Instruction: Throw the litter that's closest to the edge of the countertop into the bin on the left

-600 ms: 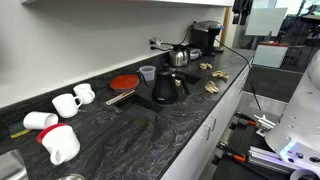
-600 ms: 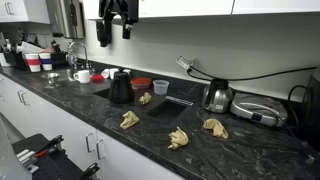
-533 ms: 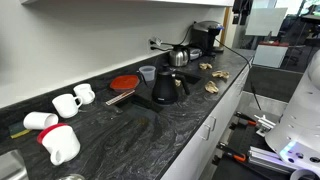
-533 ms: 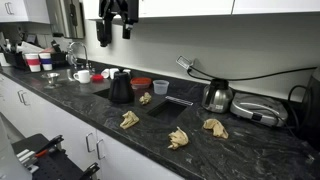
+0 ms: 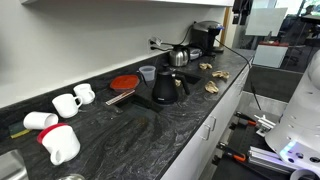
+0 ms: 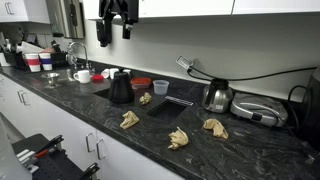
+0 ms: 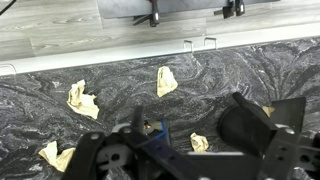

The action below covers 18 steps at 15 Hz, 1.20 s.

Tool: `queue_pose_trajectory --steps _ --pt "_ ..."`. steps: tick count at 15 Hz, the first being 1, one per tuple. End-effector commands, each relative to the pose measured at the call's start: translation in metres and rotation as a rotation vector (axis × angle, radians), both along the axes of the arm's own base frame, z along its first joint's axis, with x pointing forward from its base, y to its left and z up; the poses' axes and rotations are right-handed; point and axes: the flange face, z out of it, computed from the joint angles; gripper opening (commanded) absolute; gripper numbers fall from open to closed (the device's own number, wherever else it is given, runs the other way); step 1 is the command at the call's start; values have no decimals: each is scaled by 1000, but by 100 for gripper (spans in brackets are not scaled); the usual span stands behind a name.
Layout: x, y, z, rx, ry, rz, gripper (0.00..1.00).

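Tan and crumpled, lying on the dark countertop [image 6: 75, 108] just inside its front edge: the litter [image 6: 130, 120]. Running its long axis roughly crosswise to that edge in the wrist view, slightly tilted. Sitting near the squat black kettle [image 6: 120, 88], not touching it. Hanging high over the counter, fingers spread apart and gripping nothing: the gripper [image 6: 114, 35].

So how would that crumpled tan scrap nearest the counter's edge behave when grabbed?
Probably light and floppy: the scrap looks like thin crumpled paper, so it would likely squash between the jaws. It lies low on the countertop, irregular in shape, so rolling seems unlikely.
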Motion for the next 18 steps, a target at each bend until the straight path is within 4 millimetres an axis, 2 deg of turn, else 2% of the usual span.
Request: queue_pose_trajectory --steps 1,4,6,11,12,13,14,18 --pt "0 0 1 1 1 0 100" --pt "8 3 -7 2 -20 -59 100" --pt "16 1 -20 14 -51 -91 100" --pt "45 -13 -82 -110 -75 -102 100" --pt "40 -9 -71 -58 -66 -93 100" --pt "44 -9 -81 -61 -55 -94 100" --pt "45 -9 -82 -60 -52 -94 100" --pt "40 -8 -71 -63 -76 -93 100"
